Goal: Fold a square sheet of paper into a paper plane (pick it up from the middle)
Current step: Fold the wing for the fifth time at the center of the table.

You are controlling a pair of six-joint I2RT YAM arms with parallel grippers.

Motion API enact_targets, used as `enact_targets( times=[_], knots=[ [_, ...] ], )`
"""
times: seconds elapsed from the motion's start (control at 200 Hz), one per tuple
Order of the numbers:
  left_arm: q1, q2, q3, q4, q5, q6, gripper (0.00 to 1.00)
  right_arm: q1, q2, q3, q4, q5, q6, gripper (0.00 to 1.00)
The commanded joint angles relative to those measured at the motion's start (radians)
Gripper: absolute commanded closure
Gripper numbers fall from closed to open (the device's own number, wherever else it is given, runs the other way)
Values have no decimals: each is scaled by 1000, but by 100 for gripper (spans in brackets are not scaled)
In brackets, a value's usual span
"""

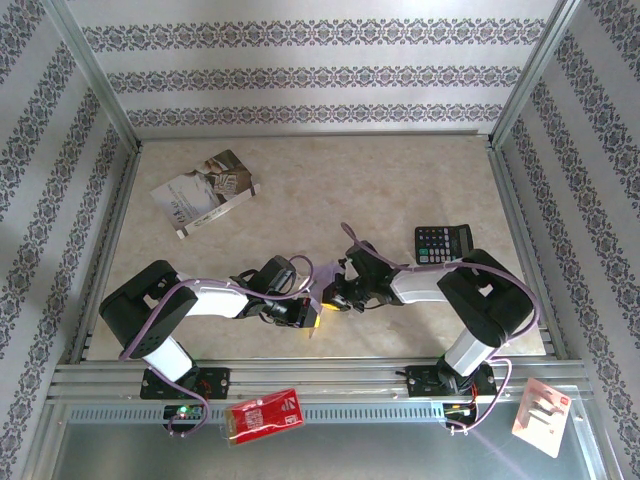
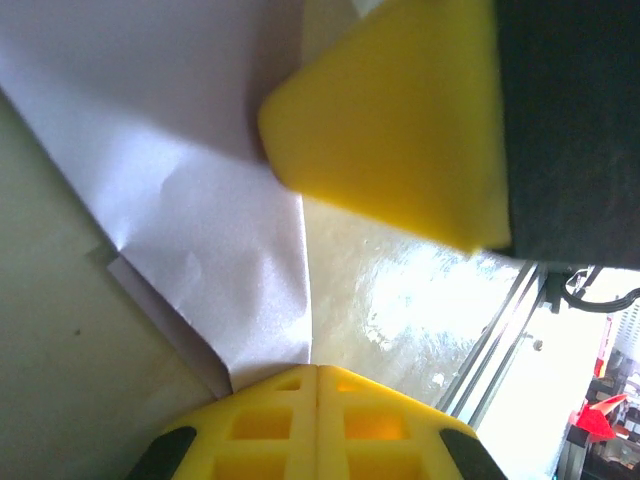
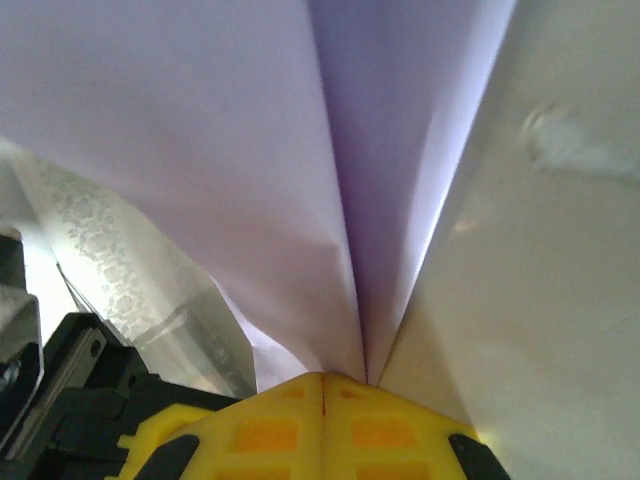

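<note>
1. You are clamping the left gripper [image 2: 317, 372] shut on the square sheet of paper [image 2: 190, 190] - anchoring one corner.
2. Your right gripper [image 3: 324, 380] is also pinching the folded layers tight, probably to set the crease.
3. The sheet is sitting between both grippers, over the table [image 1: 400, 180] near its front middle.

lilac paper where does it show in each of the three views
top external: lilac paper, centre, lower half.
left wrist: lilac paper, upper left to bottom centre.
right wrist: lilac paper, top and centre.
Shared landmark: beige tabletop.
</note>
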Motion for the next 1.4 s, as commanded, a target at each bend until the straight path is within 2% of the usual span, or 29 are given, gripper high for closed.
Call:
enact_targets(
  times=[0.0, 0.794, 1.099, 1.219, 1.394],
  knots=[
    [10, 51, -44, -216, -83, 40, 100, -58, 34, 29, -14, 141, -45, 100],
    [10, 51, -41, -225, -83, 46, 100, -245, 123, 150, -97, 128, -146, 100],
    [10, 41, -36, -236, -86, 49, 100, -286, 183, 231, -146, 131, -184, 100],
    [9, 40, -28, -237, -87, 47, 100, -304, 146, 229, -155, 121, -204, 100],
    [10, 40, -25, -234, -88, 40, 100, -294, -23, 144, -129, 81, -220, 100]
  ],
)
